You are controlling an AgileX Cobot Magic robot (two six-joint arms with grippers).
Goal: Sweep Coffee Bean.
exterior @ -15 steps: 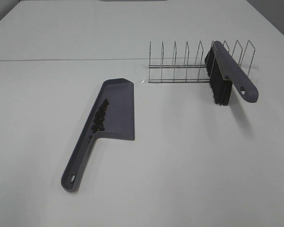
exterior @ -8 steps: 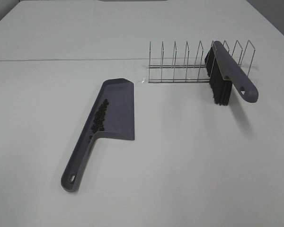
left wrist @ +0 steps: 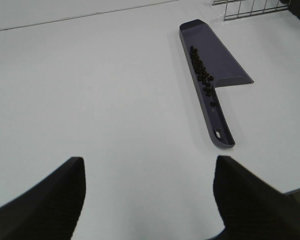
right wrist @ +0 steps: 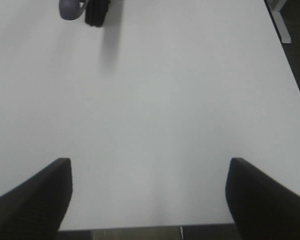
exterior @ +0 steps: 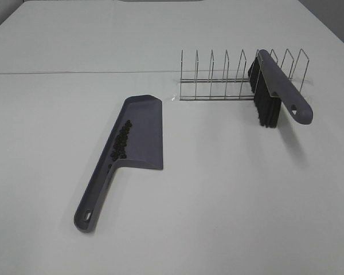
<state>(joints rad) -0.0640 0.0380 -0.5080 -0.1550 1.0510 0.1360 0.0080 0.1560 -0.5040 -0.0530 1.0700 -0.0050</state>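
Both arms sit pulled back over the near edge of the worktop, out of the high camera's sight. The left fingers are partly open and hold nothing; the right fingers are wider apart, also empty. Well ahead of the left ones lies the dustpan, with the beans strung along its left wall. Farther right, the brush leans in the wire rack.

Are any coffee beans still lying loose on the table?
No, the coffee beans all sit inside the dustpan along its wall; the table shows none.
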